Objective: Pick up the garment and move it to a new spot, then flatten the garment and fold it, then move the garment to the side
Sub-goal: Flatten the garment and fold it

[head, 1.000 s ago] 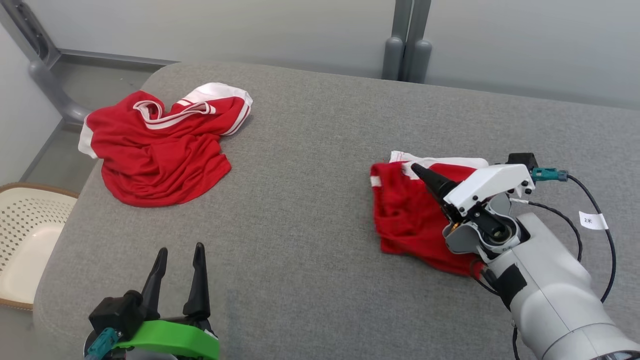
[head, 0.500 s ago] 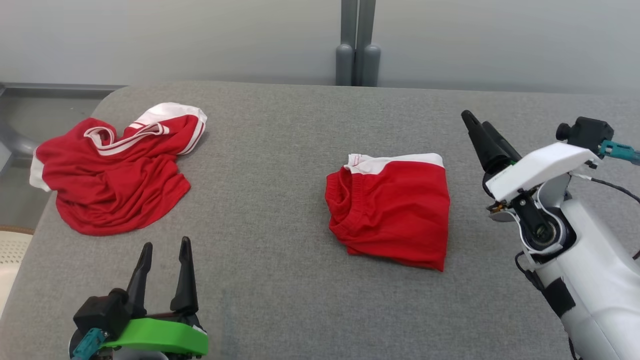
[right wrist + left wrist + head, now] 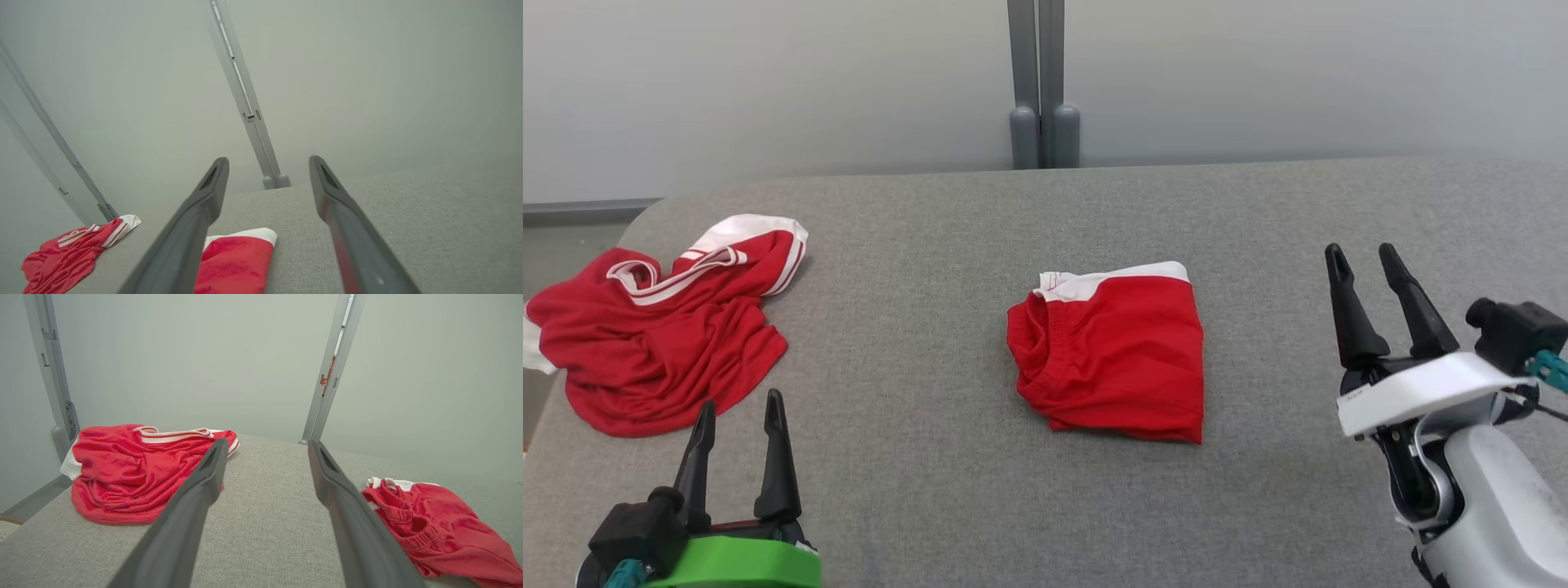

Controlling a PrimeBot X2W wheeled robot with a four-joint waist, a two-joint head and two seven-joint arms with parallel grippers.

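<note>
1. The garment [image 3: 654,335], a red shirt with white trim, lies crumpled at 9 o'clock on the tabletop [image 3: 915,327], close to the left edge. It is judged to be the piece awaiting work. A pair of red shorts [image 3: 1115,359], already folded square, lies at the centre, well apart from it.
2. The garment is judged light, soft and limp. It will sag when lifted and nothing in it can break, but thin knit may slip from a shallow pinch.
3. A hold is best taken at the white-banded collar or sleeve hem, at 12 o'clock of the heap, where the cloth is thicker.
4. The left fingers [image 3: 772,425] are spread wide with nothing held, at 7 o'clock, near the garment's lower edge. The right fingers [image 3: 1346,302] are likewise wide and empty at 4 o'clock, clear of the shorts.
5. The tabletop is covered in grey woven cloth, which is judged likely to drag at fabric slid over it. A pale wall [image 3: 768,82] and a grey post [image 3: 1039,82] stand at 12 o'clock.
</note>
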